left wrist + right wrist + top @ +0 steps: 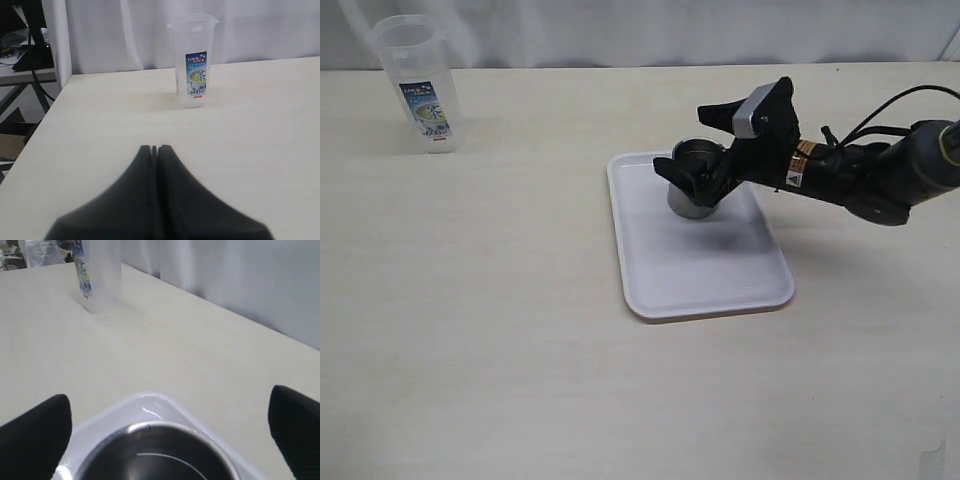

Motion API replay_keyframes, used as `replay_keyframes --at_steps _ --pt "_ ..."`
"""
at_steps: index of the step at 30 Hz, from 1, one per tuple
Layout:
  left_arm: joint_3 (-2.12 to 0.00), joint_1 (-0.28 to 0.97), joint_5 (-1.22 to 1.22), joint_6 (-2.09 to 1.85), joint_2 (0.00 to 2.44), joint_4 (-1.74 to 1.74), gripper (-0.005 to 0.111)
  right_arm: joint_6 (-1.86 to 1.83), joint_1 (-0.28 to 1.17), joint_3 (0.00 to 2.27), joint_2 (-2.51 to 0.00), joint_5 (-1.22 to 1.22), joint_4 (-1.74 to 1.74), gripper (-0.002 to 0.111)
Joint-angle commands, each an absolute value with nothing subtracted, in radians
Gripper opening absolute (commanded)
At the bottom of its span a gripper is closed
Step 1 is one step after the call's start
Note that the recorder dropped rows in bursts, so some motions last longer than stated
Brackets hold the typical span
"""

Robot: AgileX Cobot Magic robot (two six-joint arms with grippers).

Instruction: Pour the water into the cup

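Observation:
The small steel cup [696,157] stands upright on the white tray [695,270], near its far edge. My right gripper [705,145] is open, with its fingers on either side of the cup and not touching it. In the right wrist view the cup's rim [155,432] fills the space between the wide-apart black fingers [35,432]. The clear plastic container with a blue-green label [417,85] stands at the far left of the table; it also shows in the left wrist view [194,60]. My left gripper [154,148] is shut and empty, well short of the container.
The tray's rim [145,400] shows beyond the cup. The table edge and a dark stand [30,55] lie off to one side in the left wrist view. A white curtain [640,30] backs the table.

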State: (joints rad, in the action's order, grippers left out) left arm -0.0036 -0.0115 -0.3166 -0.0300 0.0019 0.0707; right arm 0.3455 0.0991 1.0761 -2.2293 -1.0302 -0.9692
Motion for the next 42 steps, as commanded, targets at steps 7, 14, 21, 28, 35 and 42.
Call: replay_keyframes --at_steps 7,14,21,28,35,42 --pt "0.000 -0.016 -0.308 -0.028 0.000 0.069 0.000 0.365 0.095 1.076 -2.085 -1.040 -1.009 0.110" --pt "0.000 -0.016 -0.308 -0.028 0.000 0.069 0.000 0.504 0.095 1.050 -1.913 -0.862 -0.899 0.109" --pt "0.000 -0.016 -0.308 -0.028 0.000 0.069 0.000 0.730 0.095 1.050 -1.691 -0.443 -0.927 0.048" --pt "0.000 -0.016 -0.308 -0.028 0.000 0.069 0.000 1.042 0.095 1.050 -1.528 -0.384 -1.202 0.004" --pt "0.000 -0.016 -0.308 -0.028 0.000 0.069 0.000 1.446 0.095 1.044 -1.336 -0.386 -1.570 0.004" --pt "0.000 -0.016 -0.308 -0.028 0.000 0.069 0.000 1.480 0.095 0.905 -1.076 -0.384 -1.581 0.004"
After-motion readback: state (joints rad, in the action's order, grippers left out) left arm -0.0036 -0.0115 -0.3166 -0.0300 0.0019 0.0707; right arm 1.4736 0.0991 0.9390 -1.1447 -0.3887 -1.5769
